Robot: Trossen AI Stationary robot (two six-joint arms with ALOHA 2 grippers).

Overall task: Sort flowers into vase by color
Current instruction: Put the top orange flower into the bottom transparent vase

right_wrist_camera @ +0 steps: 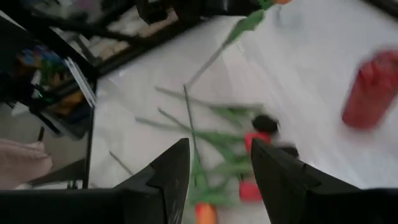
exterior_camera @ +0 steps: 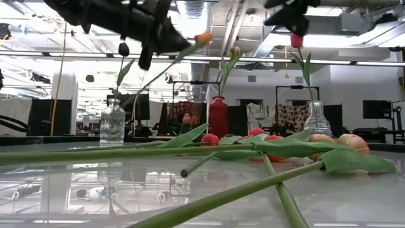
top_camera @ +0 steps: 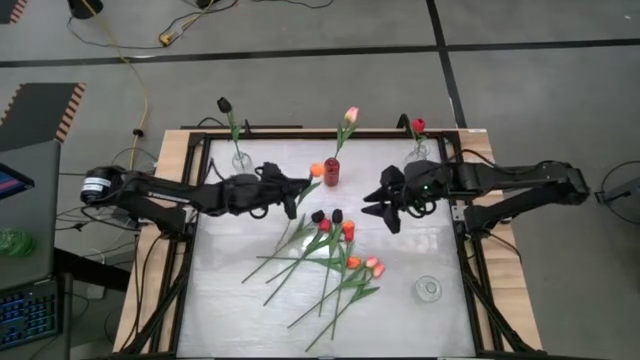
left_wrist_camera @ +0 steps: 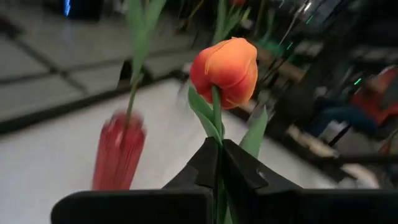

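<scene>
My left gripper (top_camera: 297, 192) is raised near the red vase (top_camera: 331, 172) and is shut on an orange tulip, whose head (left_wrist_camera: 225, 67) sticks out past the fingertips. The red vase holds a pink tulip (top_camera: 351, 115). A clear vase (top_camera: 241, 158) at far left holds a black tulip (top_camera: 224, 104). Another clear vase (top_camera: 418, 150) at far right holds a red tulip (top_camera: 418, 125). Several loose tulips (top_camera: 330, 250) with black, red and orange heads lie flat in a heap mid-table. My right gripper (right_wrist_camera: 217, 177) hovers open above that heap, touching nothing. My left gripper pinches the orange tulip's stem (left_wrist_camera: 217, 134) between its two fingers, a short way below the head. The fingers reach in from the table's left, lying across the stem. The tulip is lifted clear, and its stem (exterior_camera: 152, 73) slants down below the gripper.
A small empty clear glass (top_camera: 428, 289) stands near the table's right near corner. A black frame (top_camera: 196, 200) runs around the white table top. Bare white surface lies left of the flower heap and along the near edge.
</scene>
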